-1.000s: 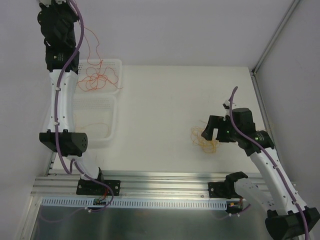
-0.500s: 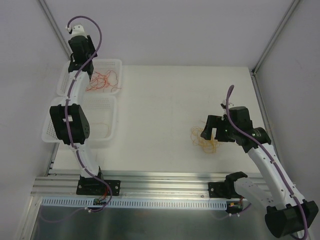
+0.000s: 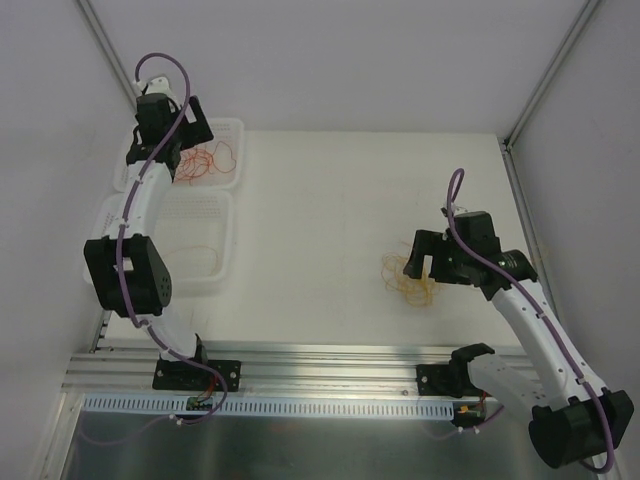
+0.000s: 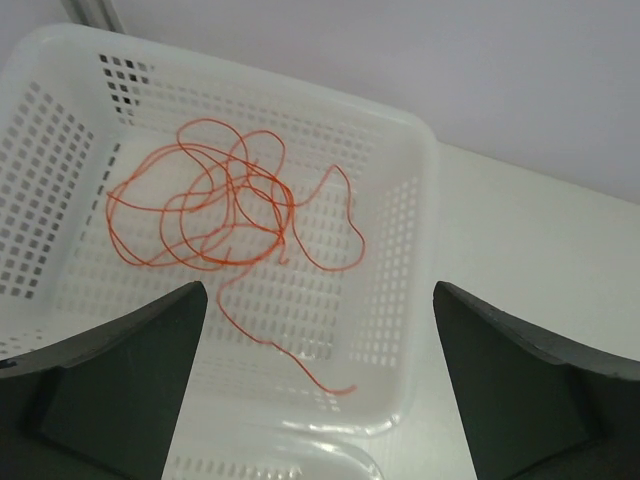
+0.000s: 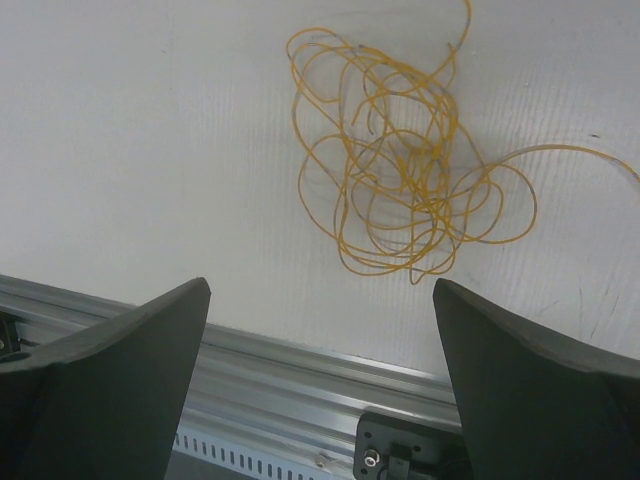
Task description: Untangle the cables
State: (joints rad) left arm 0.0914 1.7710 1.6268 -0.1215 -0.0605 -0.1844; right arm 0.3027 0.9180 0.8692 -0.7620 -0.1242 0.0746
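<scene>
A red-orange cable (image 3: 207, 160) (image 4: 215, 205) lies in loose loops on the floor of the far white basket (image 3: 240, 135) (image 4: 422, 140), with one end trailing toward the basket's near wall. My left gripper (image 3: 190, 138) (image 4: 320, 290) hovers open above that basket and holds nothing. A yellow-orange cable (image 3: 412, 282) (image 5: 405, 190) sits as a curly tangle on the white table at the right. My right gripper (image 3: 428, 262) (image 5: 320, 285) stands open just above the tangle, without touching it.
A second white basket (image 3: 222, 235) sits nearer than the first, with a thin orange wire (image 3: 195, 250) in it. An aluminium rail (image 3: 330, 358) (image 5: 300, 380) runs along the table's near edge. Walls close the left, back and right sides.
My left arm came down from high over the far basket and its gripper opened. The red-orange cable that hung from it now lies in the basket. The right arm barely moved.
</scene>
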